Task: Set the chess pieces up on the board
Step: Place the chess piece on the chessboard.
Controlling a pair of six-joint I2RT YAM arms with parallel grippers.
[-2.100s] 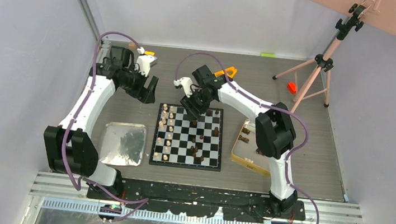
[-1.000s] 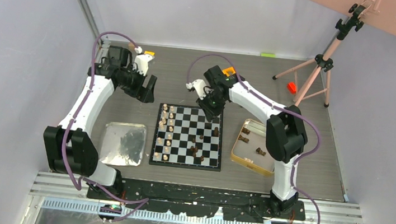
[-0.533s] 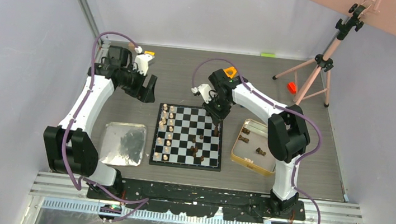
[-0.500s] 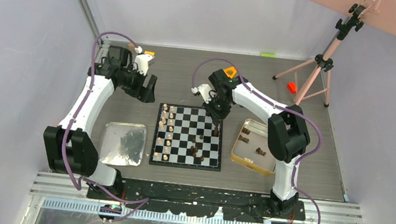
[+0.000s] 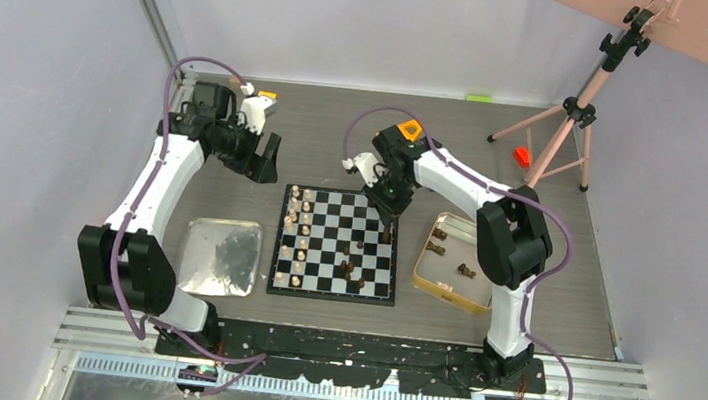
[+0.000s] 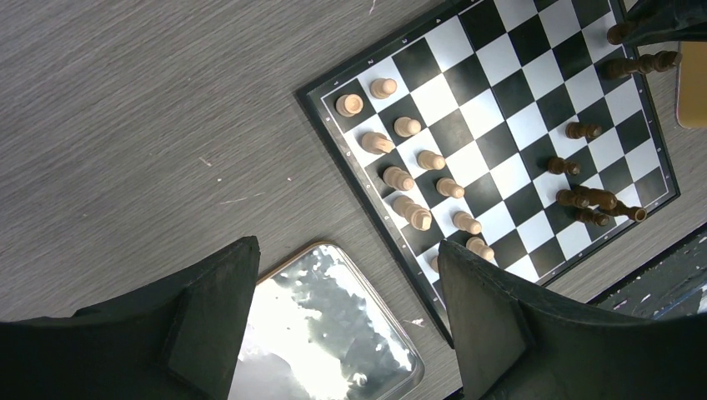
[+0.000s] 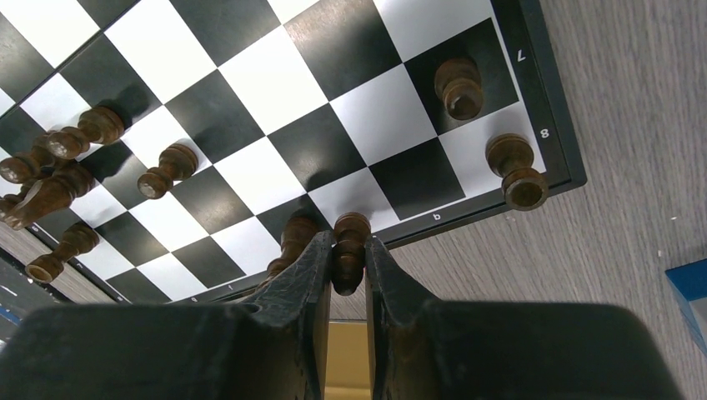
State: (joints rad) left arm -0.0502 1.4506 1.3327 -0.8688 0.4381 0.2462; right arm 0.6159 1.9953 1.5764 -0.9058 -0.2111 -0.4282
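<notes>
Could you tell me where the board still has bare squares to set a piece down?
Bare: the middle strip of the board, between the light pieces on its left and the dark pieces. Crowded: around the right end effector.

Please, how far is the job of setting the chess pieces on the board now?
Done: about fourteen light pieces stand in two files along one side of the board. In hand: the right gripper has its jaws shut on a dark piece at the opposite edge. Still to do: several dark pieces sit scattered mid-board, and others wait in the gold-rimmed tin.
</notes>
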